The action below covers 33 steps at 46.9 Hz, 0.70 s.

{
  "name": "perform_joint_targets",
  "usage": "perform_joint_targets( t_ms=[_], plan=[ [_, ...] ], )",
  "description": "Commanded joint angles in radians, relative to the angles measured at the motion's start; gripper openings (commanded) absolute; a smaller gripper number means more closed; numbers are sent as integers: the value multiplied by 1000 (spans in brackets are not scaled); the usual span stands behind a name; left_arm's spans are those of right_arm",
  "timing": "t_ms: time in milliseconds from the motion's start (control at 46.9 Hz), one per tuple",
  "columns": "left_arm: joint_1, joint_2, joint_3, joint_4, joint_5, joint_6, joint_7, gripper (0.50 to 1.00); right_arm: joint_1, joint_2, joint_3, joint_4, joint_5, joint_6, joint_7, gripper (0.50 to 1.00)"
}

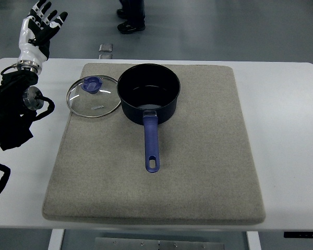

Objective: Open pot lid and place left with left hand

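Left hand (pixel 40 23): fingers segmented in white shells with black joints and black palm padding. A white forearm cuff is seen below it, ending in a polished metal wrist ring. The left arm (pixel 10 114) is wrapped in loose black fabric sleeving, with a round silver fitting exposed at mid-arm. Black cable loops are noted beside the fitting and at the lower left edge. A person's dark shoes (pixel 130 26) and dark trouser legs are seen at top.

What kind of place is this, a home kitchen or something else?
Probably a lab or test room, not a kitchen: the pot sits on a grey mat on a plain white table, and a person's shoes stand on smooth grey floor.
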Motion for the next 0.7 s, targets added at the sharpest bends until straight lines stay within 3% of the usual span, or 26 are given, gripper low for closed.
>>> perform_joint_targets(
  t_ms=[0, 683],
  plan=[
    [6, -5, -1, -1, 1, 0, 0, 872, 0, 0, 0, -1, 0, 0, 0, 917],
    [17, -45, -2, -12, -1, 9, 0, 885, 0, 0, -9, 36, -5, 11, 0, 917]
  ],
)
